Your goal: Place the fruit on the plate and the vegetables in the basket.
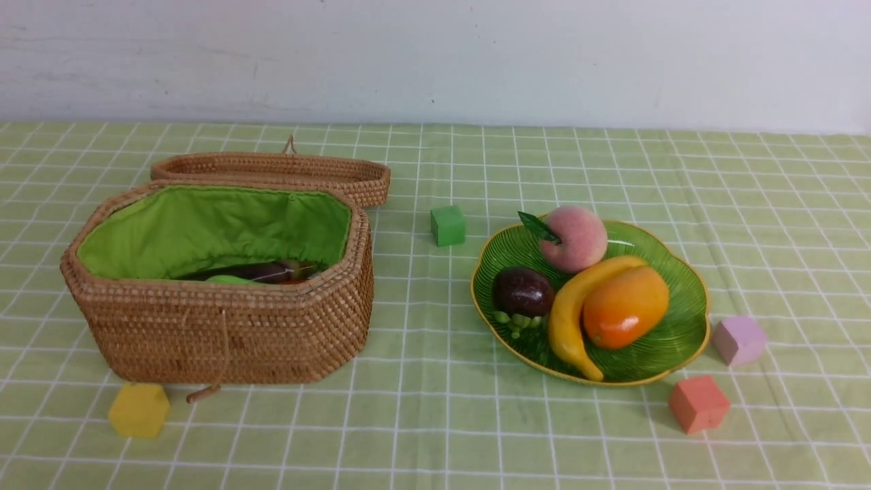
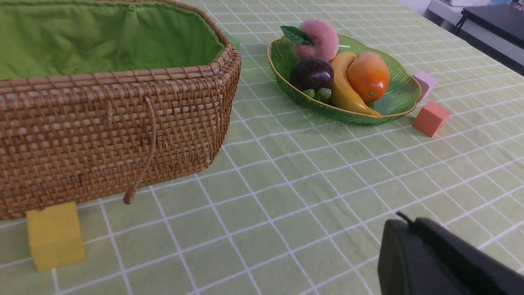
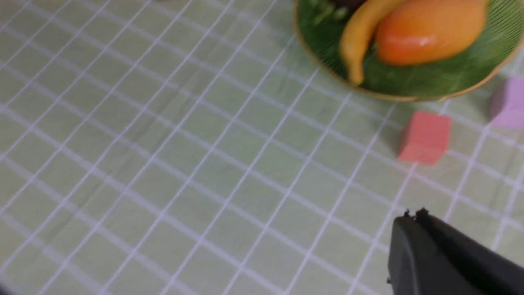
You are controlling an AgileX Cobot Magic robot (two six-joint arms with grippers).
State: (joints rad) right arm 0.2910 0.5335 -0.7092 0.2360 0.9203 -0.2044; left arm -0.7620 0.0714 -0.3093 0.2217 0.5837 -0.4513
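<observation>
Lying at the left of the checked green tablecloth (image 1: 422, 422), a small yellow foam cube (image 1: 139, 409) is sitting just beside the front wall of the large oblong brown woven wicker basket (image 1: 224, 327), whose attached woven lid (image 1: 272, 170) is resting open behind it. Inside the bright green cloth lining (image 1: 204, 228), the vegetables are showing only in part: a dark purple eggplant (image 1: 265, 272), a sliver of light-green bitter gourd (image 1: 228, 279) and a trace of red-orange that is probably the carrot. A green foam cube (image 1: 448, 225) is standing between basket and dish. Further right, the shallow translucent green glass plate with scalloped gold rim (image 1: 674, 340) is holding all four fruits: dark purple mangosteen (image 1: 522, 291), yellow banana (image 1: 571, 313), fuzzy pink peach (image 1: 577, 238) and orange-yellow mango (image 1: 625, 306), the last three touching. A coral foam cube (image 1: 698, 403) and a lilac foam cube (image 1: 739, 340) are sitting just beside the rim. The sorting is looking complete. The toys are appearing light and rigid; the glossy mango is likely slippery and best taken across its narrower middle, the banana at mid-length, while the glass dish is looking fragile. The left gripper (image 2: 409, 223) and right gripper (image 3: 413, 215) are each hovering above bare cloth, jaws pressed together, carrying nothing.
</observation>
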